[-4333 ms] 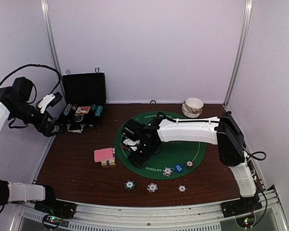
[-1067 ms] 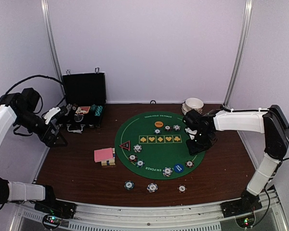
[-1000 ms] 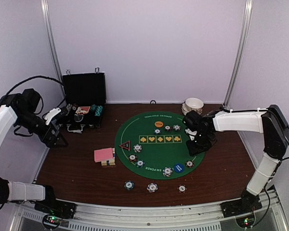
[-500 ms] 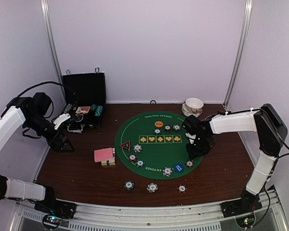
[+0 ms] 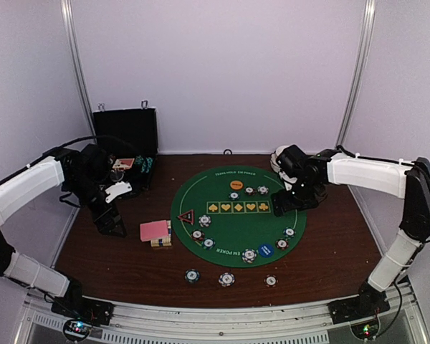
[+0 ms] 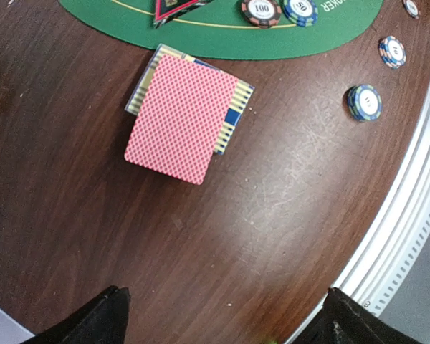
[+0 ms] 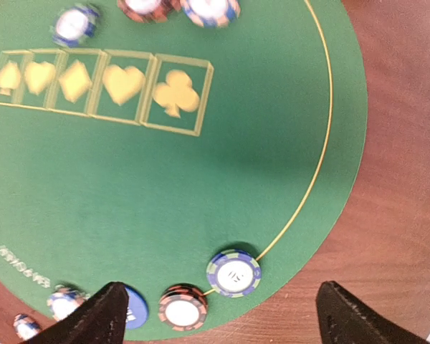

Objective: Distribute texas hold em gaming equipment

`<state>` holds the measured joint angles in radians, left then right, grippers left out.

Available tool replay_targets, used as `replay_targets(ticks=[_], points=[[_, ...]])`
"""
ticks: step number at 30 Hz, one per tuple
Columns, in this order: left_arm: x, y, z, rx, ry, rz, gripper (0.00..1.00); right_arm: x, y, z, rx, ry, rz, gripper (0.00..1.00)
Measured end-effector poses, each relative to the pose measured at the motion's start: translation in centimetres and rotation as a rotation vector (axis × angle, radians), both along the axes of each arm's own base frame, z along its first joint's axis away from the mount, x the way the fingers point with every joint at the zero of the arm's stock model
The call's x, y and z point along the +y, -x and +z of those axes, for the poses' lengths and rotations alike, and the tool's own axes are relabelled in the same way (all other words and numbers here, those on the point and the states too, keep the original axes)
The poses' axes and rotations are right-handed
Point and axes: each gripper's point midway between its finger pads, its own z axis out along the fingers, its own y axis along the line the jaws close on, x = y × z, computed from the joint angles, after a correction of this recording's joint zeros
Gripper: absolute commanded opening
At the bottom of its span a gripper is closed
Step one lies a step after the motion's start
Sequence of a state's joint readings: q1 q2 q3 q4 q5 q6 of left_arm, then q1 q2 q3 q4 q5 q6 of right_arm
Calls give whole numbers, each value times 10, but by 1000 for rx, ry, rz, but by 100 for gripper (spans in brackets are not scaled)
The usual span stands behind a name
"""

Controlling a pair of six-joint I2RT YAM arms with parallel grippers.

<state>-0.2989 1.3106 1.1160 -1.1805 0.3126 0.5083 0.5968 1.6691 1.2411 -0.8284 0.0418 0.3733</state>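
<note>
Top: left claw wide open, empty; pink-backed cards just beside it, on mat side. Right claw wide, empty, over green mat edge.

Left wrist: pink-backed cards ahead of claw, diamond pattern; yellow-blue thing underneath mostly covered.

Right wrist: stripe-edged chip just ahead of claw, on gold line; far chips blurred, unreadable.

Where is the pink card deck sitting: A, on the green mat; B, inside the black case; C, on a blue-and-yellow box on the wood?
C: the pink card deck lies atop the blue-and-yellow box on the wooden table, just off the green mat.
</note>
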Motion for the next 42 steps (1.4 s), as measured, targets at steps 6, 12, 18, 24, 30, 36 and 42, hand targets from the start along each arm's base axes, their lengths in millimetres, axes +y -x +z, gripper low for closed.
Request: replay_targets(ticks=[6,12,18,24,30,36,42], points=[[-17,-12,-26,6,-55,-112,98,20,-7,49,-96,-132,2,100],[-29,-25,-46,-13,-68,-212,98,39,0,57,-86,-200,24,99],[-36,-39,-54,-72,-66,-295,97,50,5,63,-89,-232,36,100],[-38,-46,-74,-55,-91,-342,98,63,10,74,-111,-257,65,99],[-40,-49,-81,-65,-109,-376,98,76,15,83,-125,-273,99,100],[-40,-53,-88,-70,-131,-388,98,80,18,83,-124,-274,112,99],[-39,-52,-97,-51,-148,-404,98,81,19,83,-123,-274,115,100]])
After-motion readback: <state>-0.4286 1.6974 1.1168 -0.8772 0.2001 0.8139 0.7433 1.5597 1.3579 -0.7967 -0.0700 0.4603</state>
